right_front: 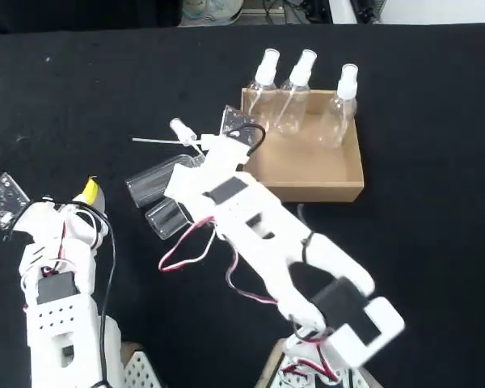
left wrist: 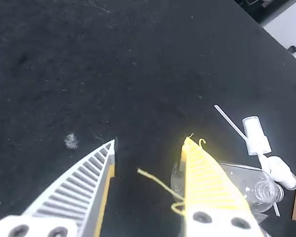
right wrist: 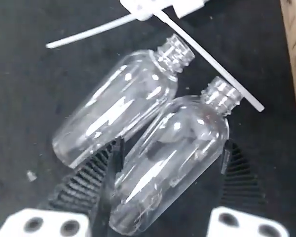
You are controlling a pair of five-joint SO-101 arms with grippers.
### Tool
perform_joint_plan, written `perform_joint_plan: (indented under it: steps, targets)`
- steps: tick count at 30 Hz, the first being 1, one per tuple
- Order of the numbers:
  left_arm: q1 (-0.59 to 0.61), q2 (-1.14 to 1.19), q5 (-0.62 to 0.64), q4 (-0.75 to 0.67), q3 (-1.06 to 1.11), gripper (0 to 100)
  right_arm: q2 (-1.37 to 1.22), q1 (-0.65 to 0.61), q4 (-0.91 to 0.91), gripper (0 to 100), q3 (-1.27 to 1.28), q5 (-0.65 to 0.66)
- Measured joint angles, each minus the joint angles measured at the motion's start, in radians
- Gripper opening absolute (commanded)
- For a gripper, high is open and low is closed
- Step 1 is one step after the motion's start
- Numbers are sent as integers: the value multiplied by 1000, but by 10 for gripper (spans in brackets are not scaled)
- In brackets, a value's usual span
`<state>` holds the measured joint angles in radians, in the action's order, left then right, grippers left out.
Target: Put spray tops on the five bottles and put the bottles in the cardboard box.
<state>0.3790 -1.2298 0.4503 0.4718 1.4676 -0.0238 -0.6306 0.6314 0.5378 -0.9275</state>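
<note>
Two clear uncapped bottles lie side by side on the black table. My right gripper (right wrist: 172, 145) is open, its black fingers (right wrist: 101, 180) straddling the nearer bottle (right wrist: 172, 163); the other bottle (right wrist: 121, 111) touches it. From above, those bottles (right_front: 155, 182) (right_front: 166, 218) stick out from under the right gripper (right_front: 186, 198). Loose white spray tops (right_front: 183, 129) (right wrist: 163, 6) with long tubes lie past the bottle necks. The cardboard box (right_front: 311, 192) holds three upright bottles with spray tops (right_front: 295, 89). My left gripper (left wrist: 149, 143) is open and holds nothing; a bottle (left wrist: 251, 183) and spray tops (left wrist: 255, 134) lie beyond it.
The left arm (right_front: 56, 267) sits at the table's near left, well apart from the bottles. The right arm (right_front: 291, 250) crosses the middle from the near right, and its wires (right_front: 186, 250) hang beside it. Bare black cloth (right_front: 89, 89) lies to the far left.
</note>
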Motion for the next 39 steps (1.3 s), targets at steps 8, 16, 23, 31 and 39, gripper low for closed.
perform_joint_plan:
  steps: [8,16,23,31,39]
  targets:
    - [3,0,0,0,0,213,-100,3,176,108,-120,0]
    - [3,0,0,0,0,213,-107,51,341,69,-166,221]
    - [3,0,0,0,0,213,-109,52,578,158,-213,706]
    - [3,0,0,0,0,213,-112,51,671,263,-215,1037]
    - [3,0,0,0,0,213,-112,51,767,262,-269,945]
